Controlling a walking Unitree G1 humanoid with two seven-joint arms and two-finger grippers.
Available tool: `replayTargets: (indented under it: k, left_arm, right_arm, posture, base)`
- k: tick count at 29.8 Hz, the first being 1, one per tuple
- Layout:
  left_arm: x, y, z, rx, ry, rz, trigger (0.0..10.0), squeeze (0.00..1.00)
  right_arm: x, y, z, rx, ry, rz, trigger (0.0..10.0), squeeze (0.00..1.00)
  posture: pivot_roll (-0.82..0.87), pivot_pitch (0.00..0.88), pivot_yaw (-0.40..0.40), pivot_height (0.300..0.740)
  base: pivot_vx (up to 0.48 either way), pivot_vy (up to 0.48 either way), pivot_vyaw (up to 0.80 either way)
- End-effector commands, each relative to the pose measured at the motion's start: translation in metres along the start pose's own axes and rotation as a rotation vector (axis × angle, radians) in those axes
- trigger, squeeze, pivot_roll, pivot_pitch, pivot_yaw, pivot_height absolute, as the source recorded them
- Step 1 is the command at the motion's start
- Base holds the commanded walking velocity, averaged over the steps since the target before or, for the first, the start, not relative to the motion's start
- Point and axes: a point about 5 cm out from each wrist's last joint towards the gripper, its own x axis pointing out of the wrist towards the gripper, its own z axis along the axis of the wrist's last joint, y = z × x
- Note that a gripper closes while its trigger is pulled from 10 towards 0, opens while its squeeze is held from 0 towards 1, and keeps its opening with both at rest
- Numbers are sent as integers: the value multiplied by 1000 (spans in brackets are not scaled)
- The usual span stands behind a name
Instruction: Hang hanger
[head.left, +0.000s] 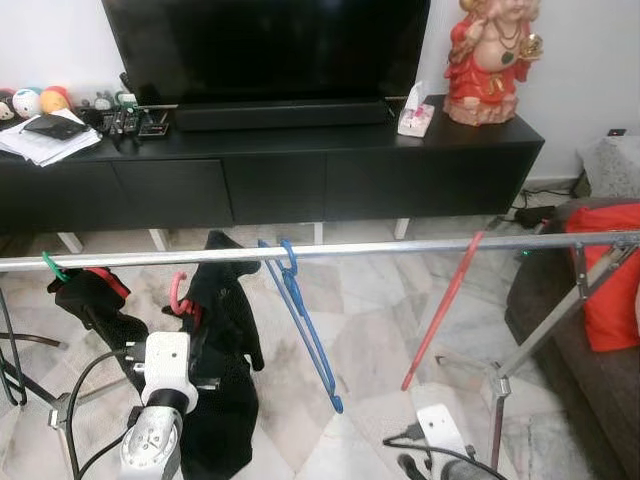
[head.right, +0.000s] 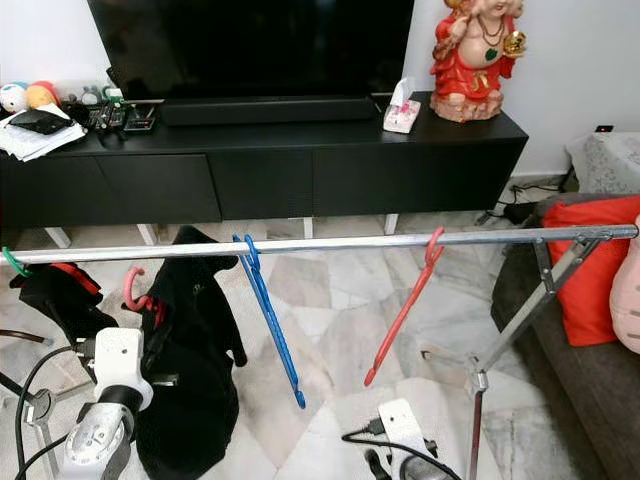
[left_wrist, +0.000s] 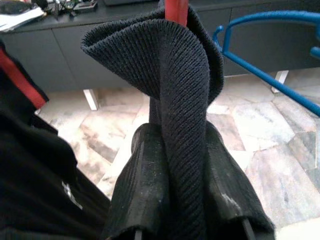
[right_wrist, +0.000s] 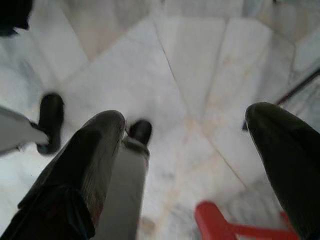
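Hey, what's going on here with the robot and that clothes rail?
The robot stands at a metal clothes rail in front of a TV cabinet. Its left gripper has its jaws closed on a black garment hanging from a pink-red hanger, whose hook sits below the rail, not yet on it. A blue hanger and a red hanger hang empty on the rail, with another dark garment on a green hanger at the left end. The right gripper is open, low over the floor.

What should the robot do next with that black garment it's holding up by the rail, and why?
Probably lift the left claw a little higher and toward the metal rail. It is shut on the black garment, whose pink hanger hook sits just below the rail, not over it. The blue hanger and red hanger already hang there, with free rail beside them.
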Motion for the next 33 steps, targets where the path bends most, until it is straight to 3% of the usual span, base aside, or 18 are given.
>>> replayTargets:
  k: [1, 14, 33]
  left_arm:
    - [1, 1, 6, 11, -36, 9, 10000, 0]
    - [1, 1, 15, 3, -80, 17, 10000, 0]
    - [1, -1, 18, -3, -103, 6, 10000, 0]
  right_arm:
    - [0, -1, -8, -15, 37, -11, 10000, 0]
    - [-1, 1, -11, 21, 40, -2, 10000, 0]
    - [-1, 1, -10, 20, 34, 8, 10000, 0]
  posture:
    - [-53, 0, 18, 740]
    - [-51, 0, 24, 740]
    - [-49, 0, 22, 740]
  base:
    - [0, 0, 0]
    - [0, 0, 0]
    - [317, 0, 0]
